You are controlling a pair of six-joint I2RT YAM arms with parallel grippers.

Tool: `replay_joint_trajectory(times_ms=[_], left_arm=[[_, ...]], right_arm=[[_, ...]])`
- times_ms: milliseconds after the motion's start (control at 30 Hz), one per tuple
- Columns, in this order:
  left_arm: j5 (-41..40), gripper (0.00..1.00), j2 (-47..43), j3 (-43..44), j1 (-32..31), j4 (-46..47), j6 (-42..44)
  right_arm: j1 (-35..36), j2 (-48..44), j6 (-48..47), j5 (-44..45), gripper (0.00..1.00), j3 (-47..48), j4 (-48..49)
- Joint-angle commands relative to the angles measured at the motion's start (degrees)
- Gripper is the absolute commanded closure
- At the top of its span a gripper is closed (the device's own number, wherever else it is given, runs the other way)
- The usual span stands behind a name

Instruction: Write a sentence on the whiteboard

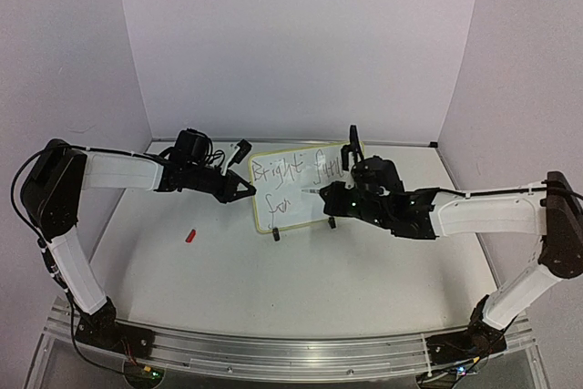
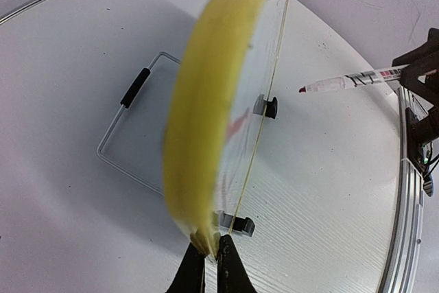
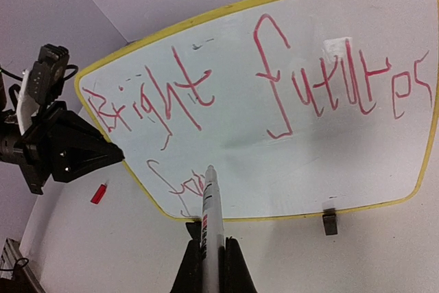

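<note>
Bright, even light — blurred whiteboard (image 2: 206, 121) rim, soft shadows

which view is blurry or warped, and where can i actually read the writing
Left wrist: whiteboard rim is a blurred yellow smear, seen edge-on. Right wrist: board bowed by the lens, sentence sharp, small glare patch. Top external: writing small, faint.

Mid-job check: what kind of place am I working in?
Probably a lab robot test booth: blank pale walls enclose a white tabletop, two white arms are bolted to a silver aluminium rail at its near edge, with a small yellow-rimmed whiteboard standing on it.
</note>
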Motion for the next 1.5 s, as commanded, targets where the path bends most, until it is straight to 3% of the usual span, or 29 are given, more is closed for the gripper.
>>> replay_joint_trajectory(times_ms=[0,1100,1467], left_arm=[[-5.1,1.00,-0.8,0.9,0.5,-2.6,2.0],[-5.1,1.00,-0.3,1.2,0.4,-2.5,2.1],[-5.0,1.00,-0.1,1.3,0.5,-2.4,2.2]], right_arm=[[-3.2,0.4,0.1,-2.8,1.00,-1.5,0.3],[-5.2,5.6,-1.4,-5.7,1.00,2.4,1.2],[-5.2,6.7,0.4,-6.5,1.00,-1.0,0.0]])
